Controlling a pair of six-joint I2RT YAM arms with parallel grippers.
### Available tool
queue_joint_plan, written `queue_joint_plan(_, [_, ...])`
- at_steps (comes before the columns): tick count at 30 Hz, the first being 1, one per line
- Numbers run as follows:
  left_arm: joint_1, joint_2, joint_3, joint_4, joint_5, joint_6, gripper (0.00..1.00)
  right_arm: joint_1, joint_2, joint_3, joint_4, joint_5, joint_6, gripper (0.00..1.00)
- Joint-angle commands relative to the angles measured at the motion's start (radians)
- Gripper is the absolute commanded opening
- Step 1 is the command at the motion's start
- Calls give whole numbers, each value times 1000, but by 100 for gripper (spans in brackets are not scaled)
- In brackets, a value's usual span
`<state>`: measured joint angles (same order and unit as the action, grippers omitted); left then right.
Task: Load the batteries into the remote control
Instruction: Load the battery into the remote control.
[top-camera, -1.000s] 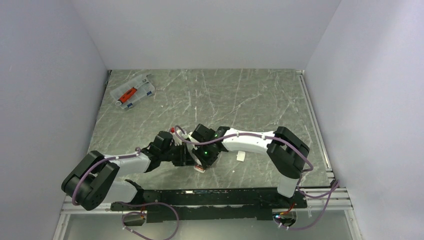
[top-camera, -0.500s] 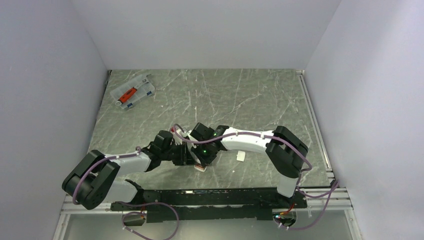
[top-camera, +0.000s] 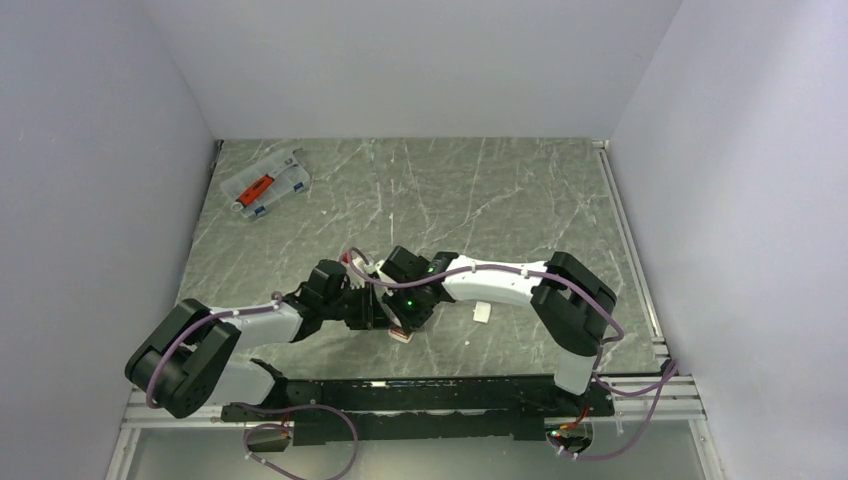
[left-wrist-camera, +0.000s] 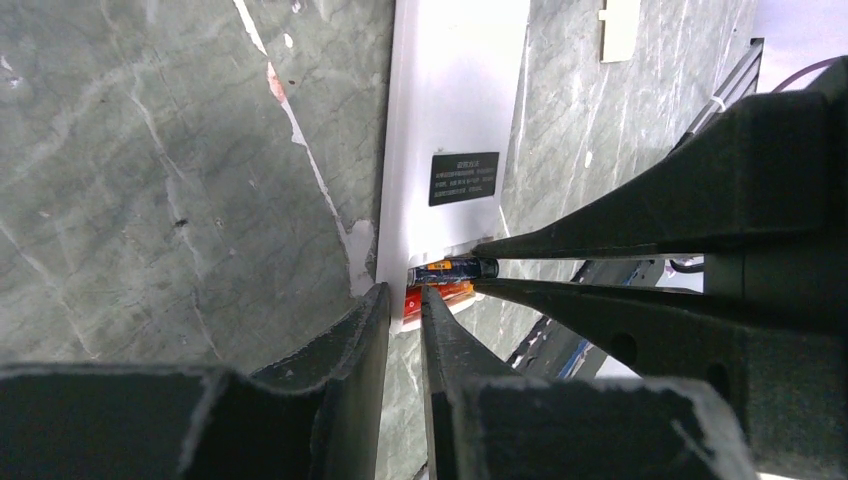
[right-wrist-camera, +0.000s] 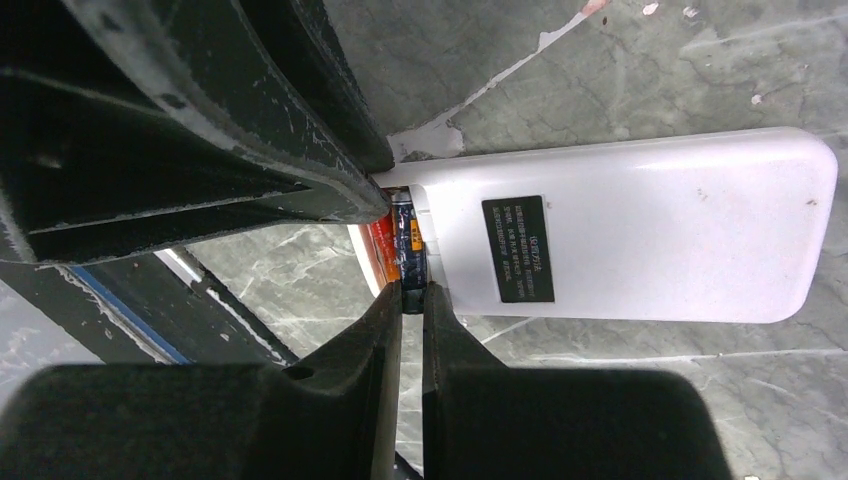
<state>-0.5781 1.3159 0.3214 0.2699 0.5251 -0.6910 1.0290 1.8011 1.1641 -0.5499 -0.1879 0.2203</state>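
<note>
remote control (right-wrist-camera: 640, 230): back up over grey marbled table (left-wrist-camera: 150, 180), plain white back with dark label (right-wrist-camera: 517, 248) showing; open battery bay at the end nearest both grippers; resting on table or lifted off it, cannot tell
left gripper (left-wrist-camera: 405, 297): closed to a narrow slit, clamping the thin edge of remote control at the bay end; fingers (left-wrist-camera: 345, 350) low over table
right gripper (right-wrist-camera: 410, 292): nearly closed, tips pinching one end of battery; set roughly at right angles to left gripper
battery (left-wrist-camera: 452, 268): dark with an orange band, lying across the open bay along the short end of remote control, one end between the right fingertips
second battery (left-wrist-camera: 440, 293): reddish-orange, just beside battery on the outer side of the bay; fully seated or not, cannot tell
loose white piece (left-wrist-camera: 620, 22): flat on table off to the right of remote control, apart from it
clear plastic case (top-camera: 265, 185): far left corner of table, well apart from both arms, red item inside
</note>
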Motion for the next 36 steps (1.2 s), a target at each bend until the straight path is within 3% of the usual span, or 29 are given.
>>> queue_joint_plan(1, [-4,5,40,36,50,12,22,-6,6,-10,141,81,1,0])
queue_joint_plan(22, [-5,40,38,76,83,1,22,53,33,-51,174,299,25,0])
queue_joint_plan(29, [-5,37,44,72,85,2,23,64,34,-37,155,337,36,19])
queue_joint_plan(36, [-5,90,69,89,120,9,31,66,45,-22,144,345,39,21])
